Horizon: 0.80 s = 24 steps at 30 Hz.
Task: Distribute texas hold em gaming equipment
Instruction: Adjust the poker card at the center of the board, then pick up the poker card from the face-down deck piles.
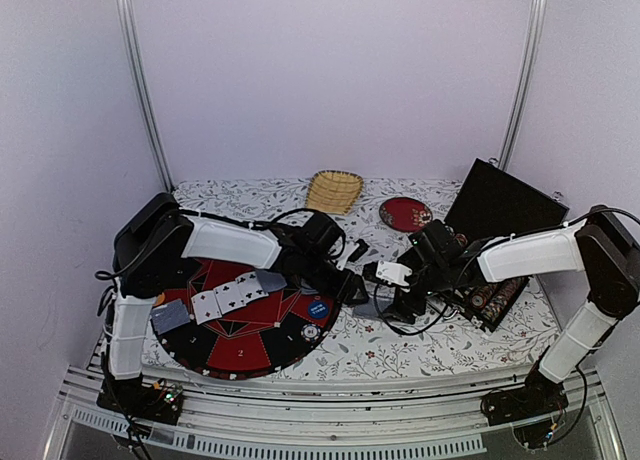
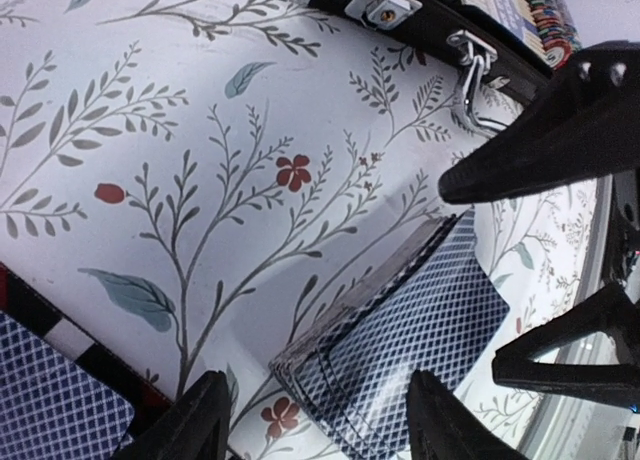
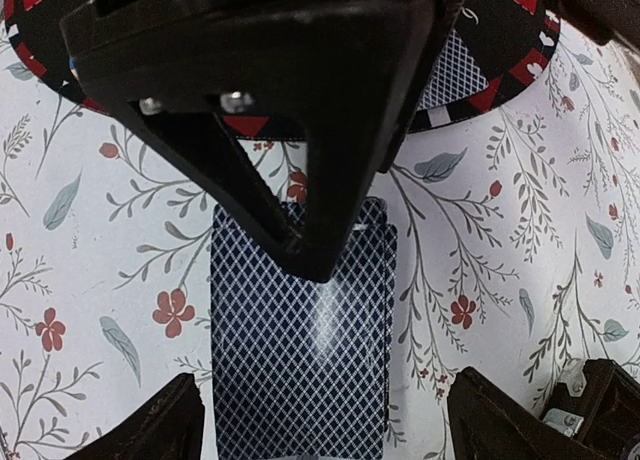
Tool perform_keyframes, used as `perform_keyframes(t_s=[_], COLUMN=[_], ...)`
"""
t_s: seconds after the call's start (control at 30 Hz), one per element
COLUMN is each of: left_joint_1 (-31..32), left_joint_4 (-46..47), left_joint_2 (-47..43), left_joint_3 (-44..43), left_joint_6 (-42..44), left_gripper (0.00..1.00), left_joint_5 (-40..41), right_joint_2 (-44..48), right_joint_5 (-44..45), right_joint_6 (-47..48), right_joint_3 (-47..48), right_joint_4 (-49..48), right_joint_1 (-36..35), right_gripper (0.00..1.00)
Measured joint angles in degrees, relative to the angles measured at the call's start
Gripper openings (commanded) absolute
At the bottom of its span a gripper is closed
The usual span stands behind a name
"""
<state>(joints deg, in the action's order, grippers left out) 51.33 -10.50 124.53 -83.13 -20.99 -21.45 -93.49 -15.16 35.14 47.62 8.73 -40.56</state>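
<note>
Heads up, the thing that matters here is how the deck of cards sits relative to your two hands. It's lying flat, blue backs up, on the floral cloth, in the gap between the round red-and-black mat and the black case. Both arms are crowded over it. Your right gripper is spread wide with nothing in it. From its wrist camera the deck's long axis runs straight away toward the mat, so the fingers straddle the short width, one each side, neither touching. Your left gripper is also parted and empty, but the deck lies skewed to it, corner-on and off toward one finger, and its tip hangs over the deck's far end. I'd say the right is better lined up for the pickup, but the left is in its way, so back that one off first.
</note>
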Motion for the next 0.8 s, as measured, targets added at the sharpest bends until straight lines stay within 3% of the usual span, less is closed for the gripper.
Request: perform_keyframes(t_s=[0.57, 0.8], left_joint_1=[2.86, 4.15], left_joint_4=[-2.75, -4.0], left_joint_2=[5.16, 5.01], left_joint_3=[-7.98, -7.91], left_joint_6=[2.64, 5.53], left_gripper=[0.56, 0.35], left_joint_5=[4.48, 10.49], right_joint_2=[4.09, 5.7], right_joint_5=[1.7, 2.84], right_joint_6=[0.96, 1.92], right_joint_3=[-3.54, -4.22], right_joint_4=[-0.57, -0.66], right_joint_1=[0.11, 0.11], right_gripper=[0.9, 0.9])
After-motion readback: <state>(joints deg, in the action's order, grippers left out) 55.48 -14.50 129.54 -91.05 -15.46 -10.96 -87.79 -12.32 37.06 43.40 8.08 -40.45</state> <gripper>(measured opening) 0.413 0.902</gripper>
